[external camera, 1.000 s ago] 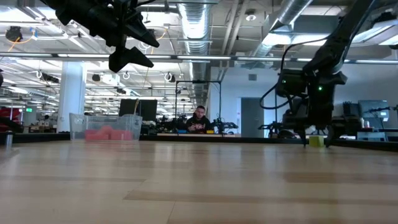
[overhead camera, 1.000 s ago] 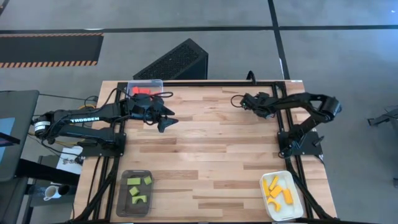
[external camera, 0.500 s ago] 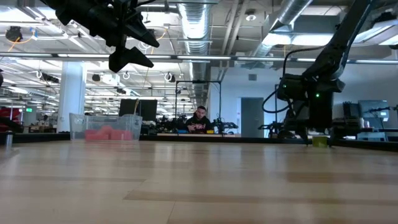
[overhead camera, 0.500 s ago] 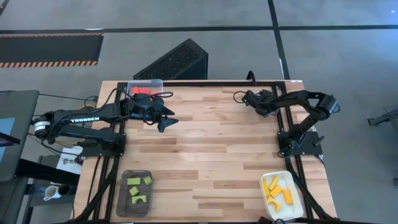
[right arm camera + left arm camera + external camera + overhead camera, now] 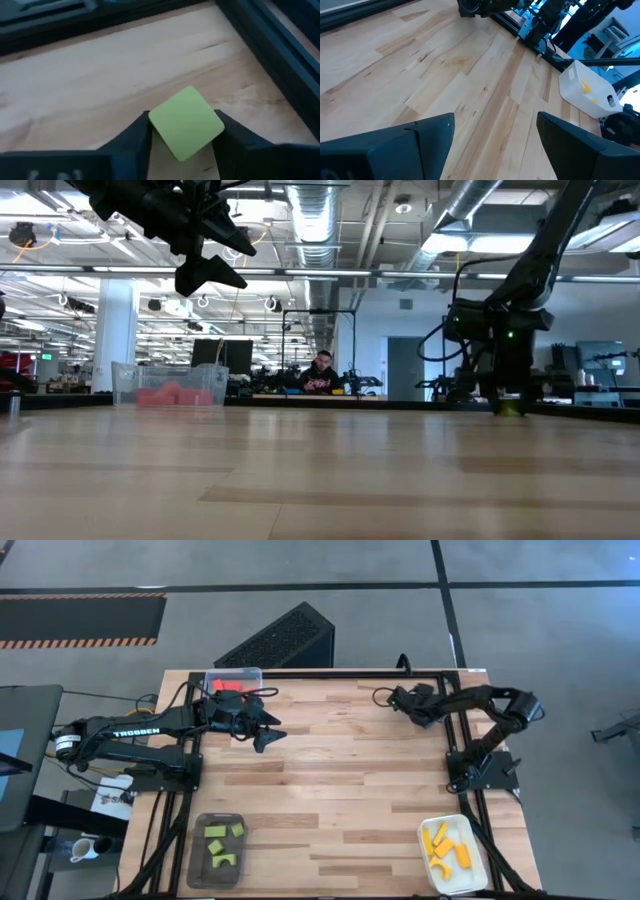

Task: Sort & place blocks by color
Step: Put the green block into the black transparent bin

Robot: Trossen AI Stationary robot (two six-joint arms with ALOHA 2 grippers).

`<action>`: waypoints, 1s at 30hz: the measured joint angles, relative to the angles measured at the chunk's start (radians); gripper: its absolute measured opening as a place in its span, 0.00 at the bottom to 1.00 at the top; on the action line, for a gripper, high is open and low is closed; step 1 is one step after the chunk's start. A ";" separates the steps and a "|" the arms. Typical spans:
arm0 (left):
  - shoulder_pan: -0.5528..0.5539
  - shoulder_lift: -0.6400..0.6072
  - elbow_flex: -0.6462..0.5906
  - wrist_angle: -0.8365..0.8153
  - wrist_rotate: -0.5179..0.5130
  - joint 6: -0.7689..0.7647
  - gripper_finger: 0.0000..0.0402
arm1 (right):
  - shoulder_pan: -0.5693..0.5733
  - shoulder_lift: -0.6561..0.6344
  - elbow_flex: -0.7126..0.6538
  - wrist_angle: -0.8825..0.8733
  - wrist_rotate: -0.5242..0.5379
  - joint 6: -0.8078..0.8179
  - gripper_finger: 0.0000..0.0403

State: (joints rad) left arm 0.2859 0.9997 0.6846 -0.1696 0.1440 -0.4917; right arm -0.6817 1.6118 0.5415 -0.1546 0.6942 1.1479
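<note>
From above, the wooden counter [image 5: 330,770] carries three trays. The clear tray [image 5: 233,679] sits at the far left corner and holds red blocks [image 5: 228,685]. Along the near edge, the dark grey tray [image 5: 218,849] holds green blocks [image 5: 222,845], and the white tray [image 5: 452,853] toward the opposite near corner holds yellow-orange blocks [image 5: 441,844]. The left tool [image 5: 266,731] hangs above the counter just beside the clear tray, its fingers apart and empty. The right tool [image 5: 416,702] is low at the far edge of the counter, well apart from the clear tray, on the same far side.

From counter height, the clear tray [image 5: 168,384] shows the red blocks [image 5: 172,393] through its wall. The left tool [image 5: 208,268] hovers high above it. The right tool [image 5: 509,402] reaches down to the counter far off to the side, with a green cube [image 5: 512,408] at its tip. A person [image 5: 320,373] sits in the room behind.

The left wrist view shows that tool's fingers [image 5: 431,136] spread wide over bare wood, with the white tray [image 5: 587,90] beyond.

The right wrist view shows the green cube [image 5: 186,122] resting on the counter (one corner turned away from the camera) between the right tool's fingers [image 5: 132,136], which touch it on both sides, clamped on it.
</note>
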 joint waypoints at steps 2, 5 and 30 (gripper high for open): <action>0.000 0.000 0.000 0.000 0.000 0.001 0.66 | 0.018 -0.026 -0.002 -0.010 -0.026 -0.027 0.40; 0.000 0.000 0.000 0.000 0.000 0.005 0.66 | 0.064 -0.082 -0.003 -0.010 -0.099 -0.055 0.40; -0.037 0.237 0.000 0.484 0.219 -0.951 0.66 | 0.633 -0.353 0.018 0.662 -0.575 -0.892 0.46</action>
State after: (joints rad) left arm 0.2485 1.2368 0.6846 0.3144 0.3626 -1.4431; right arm -0.0492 1.2589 0.5598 0.5077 0.1196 0.2561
